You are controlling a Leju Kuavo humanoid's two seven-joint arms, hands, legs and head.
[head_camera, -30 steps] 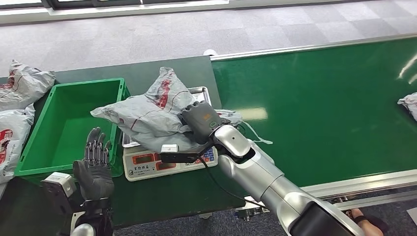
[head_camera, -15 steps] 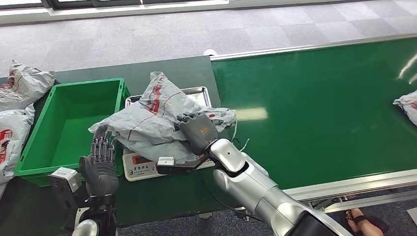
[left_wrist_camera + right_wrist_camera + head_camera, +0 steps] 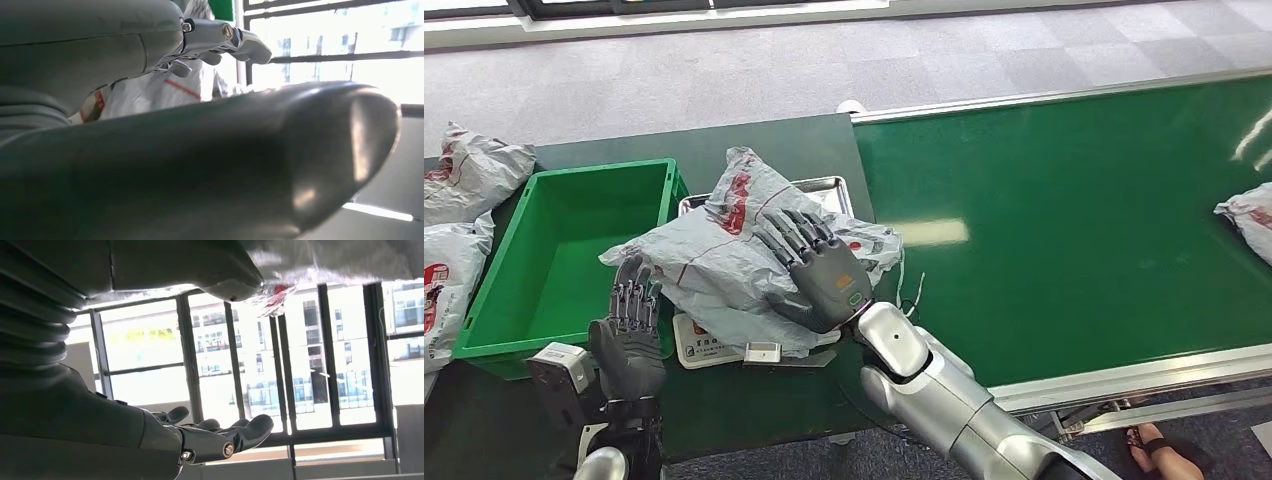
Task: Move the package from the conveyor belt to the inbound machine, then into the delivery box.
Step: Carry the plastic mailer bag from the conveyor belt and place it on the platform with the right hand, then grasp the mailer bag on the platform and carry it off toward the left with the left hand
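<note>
On the left, green delivery box (image 3: 554,260), left hand (image 3: 629,335) spread, holding nothing, at package (image 3: 724,250) edge. Package draped over inbound machine (image 3: 724,345); right hand (image 3: 814,265) released, fingers splayed. Best to support both sides, slide toward box, avoid snagging rim.

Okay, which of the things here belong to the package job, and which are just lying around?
Part of the job:
- grey package lying on the scale
- scale, the inbound machine
- green box
- conveyor belt
- right hand with fingers spread by the package
- left hand raised beside it

Just lying about:
- two bags left of the box
- another package at the belt's far right
</note>
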